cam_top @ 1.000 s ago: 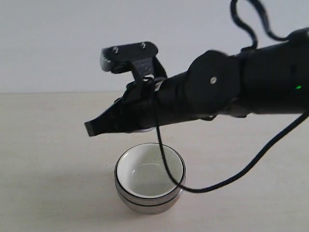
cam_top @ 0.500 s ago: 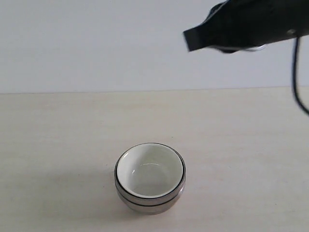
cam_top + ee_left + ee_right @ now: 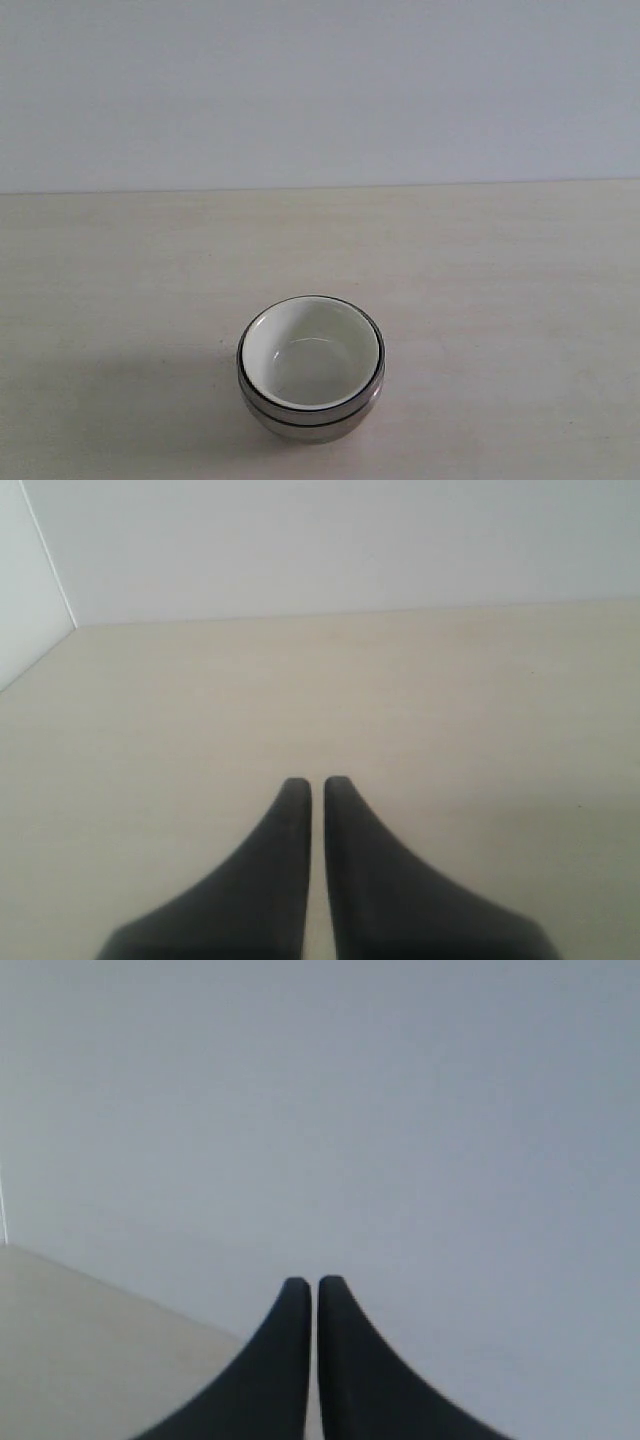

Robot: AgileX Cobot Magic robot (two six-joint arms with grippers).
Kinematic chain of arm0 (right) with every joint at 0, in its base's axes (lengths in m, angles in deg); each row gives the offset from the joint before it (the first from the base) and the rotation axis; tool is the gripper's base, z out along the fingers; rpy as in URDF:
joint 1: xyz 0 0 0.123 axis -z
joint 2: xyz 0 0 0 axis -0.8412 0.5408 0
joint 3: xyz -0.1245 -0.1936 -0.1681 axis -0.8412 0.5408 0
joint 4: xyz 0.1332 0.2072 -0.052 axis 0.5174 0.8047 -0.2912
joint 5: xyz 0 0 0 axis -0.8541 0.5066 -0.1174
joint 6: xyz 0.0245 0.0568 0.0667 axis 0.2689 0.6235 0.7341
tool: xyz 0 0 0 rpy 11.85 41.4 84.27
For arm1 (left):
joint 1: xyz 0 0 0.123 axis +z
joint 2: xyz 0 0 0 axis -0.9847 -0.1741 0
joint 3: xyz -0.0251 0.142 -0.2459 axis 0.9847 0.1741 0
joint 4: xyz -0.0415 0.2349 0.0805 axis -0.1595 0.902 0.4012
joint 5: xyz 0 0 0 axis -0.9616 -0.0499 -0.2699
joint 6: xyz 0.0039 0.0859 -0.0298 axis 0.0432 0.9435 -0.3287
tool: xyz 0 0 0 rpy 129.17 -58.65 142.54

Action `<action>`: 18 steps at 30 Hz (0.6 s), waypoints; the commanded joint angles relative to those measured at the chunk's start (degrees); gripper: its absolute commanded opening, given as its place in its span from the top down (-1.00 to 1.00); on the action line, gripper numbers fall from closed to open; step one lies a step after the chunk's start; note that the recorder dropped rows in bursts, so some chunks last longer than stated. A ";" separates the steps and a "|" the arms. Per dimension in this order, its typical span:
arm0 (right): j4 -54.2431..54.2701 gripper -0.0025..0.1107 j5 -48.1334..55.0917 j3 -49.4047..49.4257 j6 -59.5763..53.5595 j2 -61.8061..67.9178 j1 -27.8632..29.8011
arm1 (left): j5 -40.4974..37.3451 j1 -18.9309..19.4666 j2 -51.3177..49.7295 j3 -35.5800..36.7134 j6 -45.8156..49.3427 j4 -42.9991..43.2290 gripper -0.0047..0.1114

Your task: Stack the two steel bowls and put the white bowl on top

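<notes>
We saw the glossy cream-white round bowl (image 3: 311, 352) nested in the two stacked mirror-shiny steel bowls (image 3: 310, 424); left gripper (image 3: 317, 783) and right gripper (image 3: 315, 1282) sat clenched, empty.

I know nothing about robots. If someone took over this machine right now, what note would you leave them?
Left gripper: shut, empty, above bare table.
Right gripper: shut, empty, pointing at the wall.
Steel bowls: nested together on the table, with the white bowl seated inside on top.
Done: the stack looks complete.
Left: nothing apparent. Neither arm shows in the exterior view.
</notes>
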 commanded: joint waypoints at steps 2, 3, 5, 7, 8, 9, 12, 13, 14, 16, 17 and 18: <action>-4.98 0.96 1.68 -0.12 3.84 -8.73 0.23 | 0.01 0.21 0.17 0.20 -0.45 -0.31 0.85; -6.34 0.96 1.93 -0.12 5.03 -10.22 0.23 | 0.01 0.21 0.17 0.20 -0.45 -0.31 0.85; -9.54 0.96 2.66 -0.12 7.25 -13.02 0.23 | 0.01 0.21 0.17 0.20 -0.45 -0.31 0.85; -11.65 0.96 3.34 -0.12 8.98 -15.66 0.23 | 0.01 0.21 0.17 0.20 -0.45 -0.31 0.85; -12.47 0.96 3.59 -0.12 9.71 -16.66 0.23 | 0.01 0.21 0.17 0.20 -0.45 -0.31 0.85; -13.04 0.96 3.97 -0.12 10.33 -17.82 0.23 | 0.01 0.21 0.17 0.20 -0.45 -0.31 0.85; -14.78 0.96 5.36 -0.12 11.24 -20.79 0.23 | 0.01 0.21 0.17 0.20 -0.45 -0.31 0.85; -15.28 0.96 6.00 -0.12 11.24 -21.74 0.34 | 0.01 0.21 0.17 0.20 -0.45 -0.31 0.85; -15.57 0.96 6.75 -0.12 11.37 -22.68 0.44 | 0.01 0.21 0.17 0.20 -0.45 -0.31 0.85; -15.66 0.96 8.44 -0.12 11.48 -24.43 0.67 | 0.01 0.21 0.17 0.20 -0.45 -0.31 0.85; -15.97 0.96 9.53 -0.12 11.48 -25.30 0.67 | 0.01 0.21 0.17 0.20 -0.45 -0.31 0.85; -15.98 0.96 10.46 -0.12 11.48 -25.95 0.67 | 0.01 0.21 0.17 0.20 -0.45 -0.31 0.85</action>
